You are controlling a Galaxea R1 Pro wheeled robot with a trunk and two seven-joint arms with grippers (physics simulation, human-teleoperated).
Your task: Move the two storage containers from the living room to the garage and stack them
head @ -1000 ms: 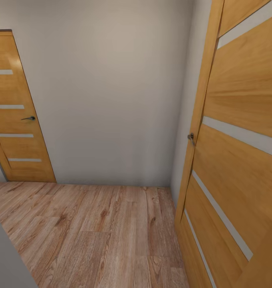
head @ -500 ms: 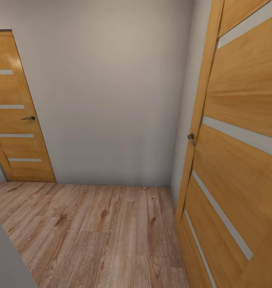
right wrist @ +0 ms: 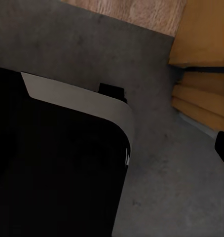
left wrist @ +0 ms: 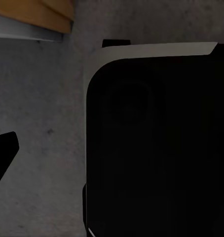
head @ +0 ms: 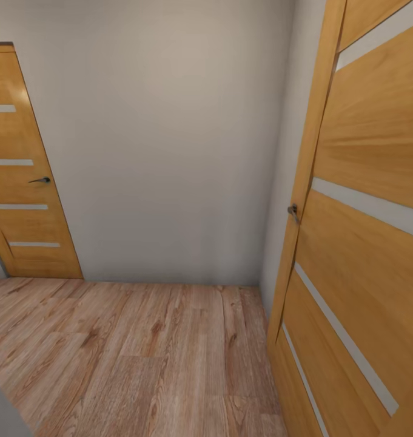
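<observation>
Wood plank floor (head: 139, 358): light, glossy boards, running from the near edge to the far wall.

Grey wall corner (head: 0, 419): a sliver at the near left edge of the head view.

Open door (head: 364, 243): honey-coloured wood with pale horizontal strips, near right, standing ajar into the passage; a small dark handle (head: 293, 212) sits on its leading edge.

Far wall (head: 170, 152): plain grey-white, meeting the planks along a straight line.

Second door (head: 21, 182): same wood and pale strips, far left, shut against the far wall, with a dark lever handle (head: 40, 180).

Left wrist view: a large black robot body panel with a pale rim (left wrist: 156, 143) above dark grey speckled floor (left wrist: 43, 113); a strip of orange wood with a pale edge (left wrist: 38, 15) lies at one corner; a black tip (left wrist: 3, 153) enters at the edge of the view. Left claw state: cannot tell.

Right wrist view: the black panel with pale rim (right wrist: 57, 163) over dark grey floor (right wrist: 156, 163); wood planks (right wrist: 136, 12) and orange wood edges (right wrist: 201, 74) beyond. Right claw state: cannot tell.

Storage containers: their position relative to either claw cannot be told.
</observation>
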